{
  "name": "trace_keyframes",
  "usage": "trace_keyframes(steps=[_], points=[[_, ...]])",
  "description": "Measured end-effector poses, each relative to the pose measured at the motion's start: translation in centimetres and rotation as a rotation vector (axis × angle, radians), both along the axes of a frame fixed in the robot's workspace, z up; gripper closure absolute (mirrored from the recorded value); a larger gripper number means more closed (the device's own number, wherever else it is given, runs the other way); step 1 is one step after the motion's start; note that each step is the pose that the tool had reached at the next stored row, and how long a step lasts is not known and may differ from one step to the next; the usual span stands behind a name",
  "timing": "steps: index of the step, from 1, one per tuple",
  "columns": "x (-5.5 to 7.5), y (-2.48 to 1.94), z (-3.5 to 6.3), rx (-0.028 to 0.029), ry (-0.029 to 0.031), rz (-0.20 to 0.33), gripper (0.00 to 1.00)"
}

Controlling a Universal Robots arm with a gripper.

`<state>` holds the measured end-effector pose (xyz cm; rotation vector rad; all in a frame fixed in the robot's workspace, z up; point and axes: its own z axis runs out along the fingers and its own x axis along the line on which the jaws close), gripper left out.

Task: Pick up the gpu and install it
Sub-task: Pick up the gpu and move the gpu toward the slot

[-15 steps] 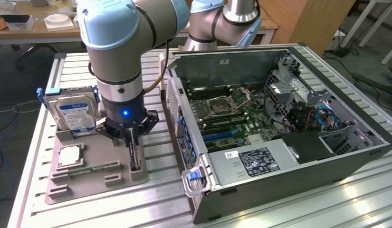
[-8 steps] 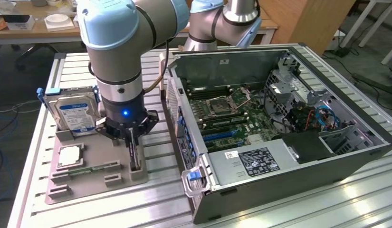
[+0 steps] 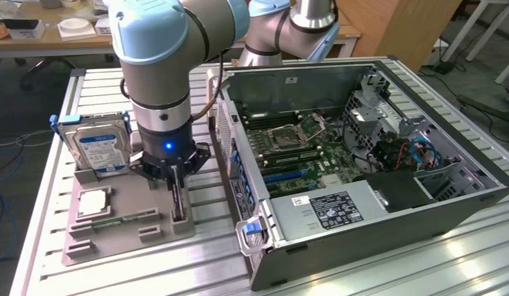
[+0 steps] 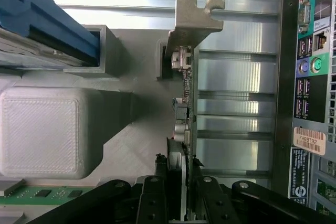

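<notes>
On the worktop [image 3: 386, 271], beside the open computer case [image 3: 451, 203], the grey holder tray [image 3: 123, 237] has the gpu [image 4: 187, 103] standing on edge in its slot. I judge I'm at the pick-up. My fingers [image 4: 205, 198] look clamped on the card's upper edge, one against each face. Lifting it calls for a straight upward pull, clear of the slot walls.
</notes>
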<state>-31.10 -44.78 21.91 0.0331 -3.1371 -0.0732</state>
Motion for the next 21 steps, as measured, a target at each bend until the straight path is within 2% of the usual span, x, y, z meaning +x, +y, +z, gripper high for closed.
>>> trace_keyframes(steps=[12,21], points=[[0.0,0.0,0.58,0.0,0.0001,0.0,0.73],[0.0,0.0,2.38,0.0,0.0,0.0,0.73]])
